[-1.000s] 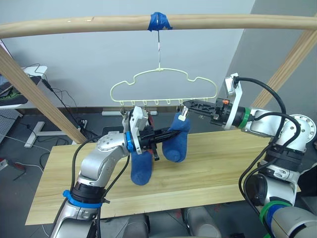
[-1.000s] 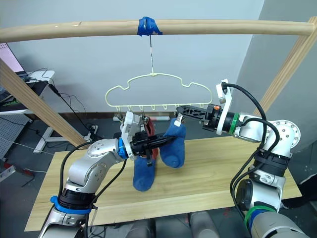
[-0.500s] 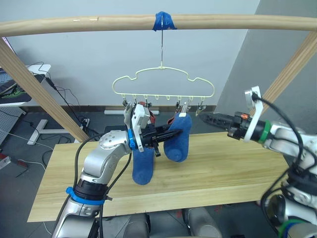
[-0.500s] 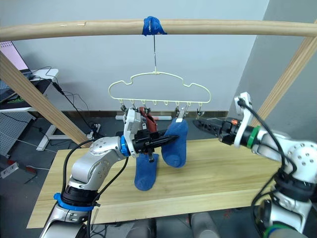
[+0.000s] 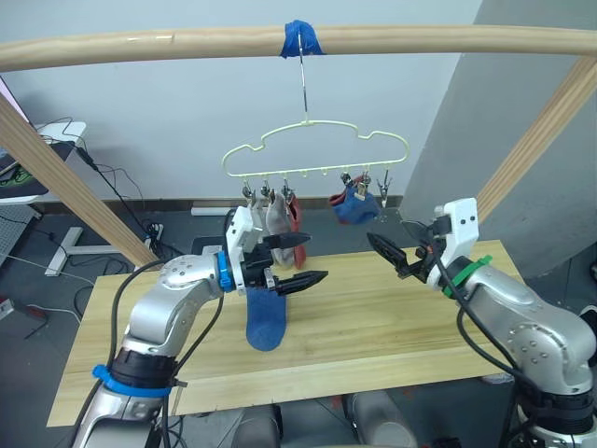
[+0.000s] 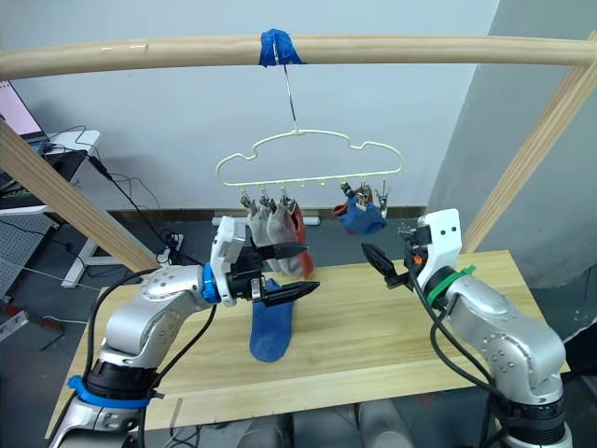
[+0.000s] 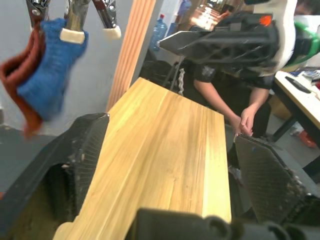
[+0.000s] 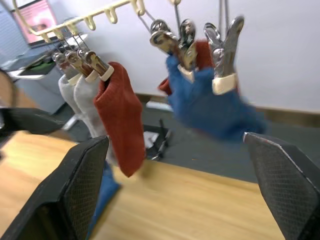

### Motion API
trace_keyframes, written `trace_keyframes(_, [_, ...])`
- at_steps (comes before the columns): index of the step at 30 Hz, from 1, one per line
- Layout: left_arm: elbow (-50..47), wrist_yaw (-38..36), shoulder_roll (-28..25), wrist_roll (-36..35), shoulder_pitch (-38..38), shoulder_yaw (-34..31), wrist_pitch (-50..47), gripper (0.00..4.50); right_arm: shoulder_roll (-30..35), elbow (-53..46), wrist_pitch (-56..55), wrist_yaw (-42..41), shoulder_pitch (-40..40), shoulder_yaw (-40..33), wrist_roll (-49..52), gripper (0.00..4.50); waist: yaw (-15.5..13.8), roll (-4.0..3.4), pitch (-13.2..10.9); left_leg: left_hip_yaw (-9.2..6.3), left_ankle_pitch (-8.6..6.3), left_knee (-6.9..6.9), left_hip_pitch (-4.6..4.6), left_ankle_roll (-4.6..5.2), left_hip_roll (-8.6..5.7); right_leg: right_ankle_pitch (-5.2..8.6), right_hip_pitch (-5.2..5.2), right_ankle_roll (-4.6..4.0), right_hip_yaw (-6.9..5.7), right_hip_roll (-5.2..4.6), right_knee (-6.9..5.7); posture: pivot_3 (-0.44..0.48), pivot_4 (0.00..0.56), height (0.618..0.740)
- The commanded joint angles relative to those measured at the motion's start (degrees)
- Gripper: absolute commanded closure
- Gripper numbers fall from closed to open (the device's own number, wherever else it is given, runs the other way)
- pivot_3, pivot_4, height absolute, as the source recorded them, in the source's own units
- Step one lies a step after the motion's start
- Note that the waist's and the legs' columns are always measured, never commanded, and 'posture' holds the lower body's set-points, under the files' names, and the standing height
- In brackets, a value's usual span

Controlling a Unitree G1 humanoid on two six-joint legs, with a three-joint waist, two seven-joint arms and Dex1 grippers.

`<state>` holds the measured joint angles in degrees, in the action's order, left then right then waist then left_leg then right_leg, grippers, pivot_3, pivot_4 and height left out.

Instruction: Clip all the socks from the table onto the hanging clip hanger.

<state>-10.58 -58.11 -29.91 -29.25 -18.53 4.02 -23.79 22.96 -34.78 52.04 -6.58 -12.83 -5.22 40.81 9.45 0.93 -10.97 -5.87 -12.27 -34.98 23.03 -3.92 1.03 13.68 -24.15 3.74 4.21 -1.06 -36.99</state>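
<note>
A blue sock (image 5: 264, 319) lies alone on the surface (image 5: 373, 317), open from above. Hung socks (image 5: 280, 217) crowd the clip hanger (image 5: 317, 159) just over it; slanted poles (image 5: 75, 187) flank both ends.

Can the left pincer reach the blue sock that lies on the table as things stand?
Probably yes. The left pincer is open and points sideways, well higher than the blue sock on the table, with nothing between them.

A round pale wooden pole (image 5: 140, 45) runs across the top, with a strip of blue tape (image 5: 301, 37) wrapped around its middle and slanted wooden side poles (image 5: 75, 187) at either end. Behind it stands a plain pale wall (image 5: 168, 121), with black cables (image 5: 117, 177) trailing over the dark floor. In the left wrist view, a seated person in dark clothes (image 7: 220, 95) rests a hand (image 7: 245, 120) low.
</note>
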Motion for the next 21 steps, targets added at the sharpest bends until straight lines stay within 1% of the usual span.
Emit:
trace_keyframes(1, [-7.03, 0.55, -1.67, -2.76, 2.94, -3.46, -0.47, 0.03, -0.37, -0.40, -8.98, 1.64, 0.94, 3.23, -9.93, 0.00, -0.11, 0.00, 0.00, 0.01, 0.00, 0.00, 0.00, 0.00, 0.00, 0.00, 0.00, 0.00, 0.00, 0.00, 0.01, -0.154, 0.162, 0.740])
trace_keyframes(3, [-10.33, 1.35, -2.33, -4.61, 5.08, -4.90, -1.95, 0.03, -0.26, 0.32, -12.42, 1.11, 1.64, 4.75, -13.74, 0.00, -0.24, 0.00, 0.00, 0.01, 0.00, 0.00, -0.01, -0.01, 0.01, 0.00, 0.00, -0.01, 0.00, -0.01, -0.01, -0.148, 0.162, 0.740])
trace_keyframes(7, [-16.38, 3.38, -3.20, -7.04, 10.12, -7.37, -3.26, 0.03, -3.27, 1.84, -17.07, 2.63, 1.91, 4.94, -17.91, 0.00, -0.52, 0.00, 0.00, 0.01, 0.00, 0.00, -0.04, 0.00, 0.01, 0.04, 0.01, -0.07, 0.00, -0.01, -0.02, -0.131, 0.161, 0.740])
trace_keyframes(10, [-21.78, 6.67, -2.51, -9.68, 14.36, -9.43, -4.41, 0.00, -4.83, 3.00, -20.33, 4.92, 1.16, 8.00, -24.41, 0.59, -0.72, 0.00, 0.00, 0.06, 0.00, 0.00, -0.06, 0.00, 0.06, 0.05, 0.00, -0.08, 0.01, 0.00, -0.04, -0.125, 0.160, 0.740])
trace_keyframes(11, [-22.97, 7.96, -1.51, -8.65, 15.09, -9.59, -2.56, 0.00, -6.13, 3.90, -21.55, 6.49, 0.59, 8.80, -26.61, 0.94, -0.95, 0.00, 0.00, 0.05, 0.00, 0.00, -0.07, -0.01, 0.07, 0.05, 0.01, -0.09, 0.00, 0.00, -0.04, -0.125, 0.160, 0.740])
trace_keyframes(13, [-24.15, 9.49, -0.49, -7.25, 15.73, -9.58, -0.22, 0.00, -7.97, 4.89, -22.97, 8.04, 0.11, 9.33, -29.09, 0.94, -1.48, 0.01, 0.00, 0.06, 0.00, -0.01, -0.08, -0.01, 0.07, 0.06, 0.01, -0.11, 0.00, 0.01, -0.05, -0.116, 0.164, 0.740])
trace_keyframes(15, [-24.68, 9.51, -0.21, -6.17, 16.58, -8.78, 1.51, 0.00, -9.22, 5.90, -24.18, 8.46, -0.46, 9.96, -31.29, 0.94, -1.70, 0.01, 0.00, 0.05, 0.01, -0.02, -0.09, -0.02, 0.07, 0.11, 0.03, -0.26, 0.00, 0.01, -0.07, -0.115, 0.166, 0.740])
trace_keyframes(21, [-26.62, 11.91, 0.41, -8.40, 18.27, -9.03, 1.13, 0.00, -12.06, 8.71, -25.96, 7.78, -2.18, 10.73, -34.28, 0.94, -2.04, 0.01, 0.00, 0.07, 0.01, -0.03, -0.09, -0.02, 0.06, 0.12, 0.05, -0.30, 0.02, 0.00, -0.06, -0.104, 0.174, 0.740])
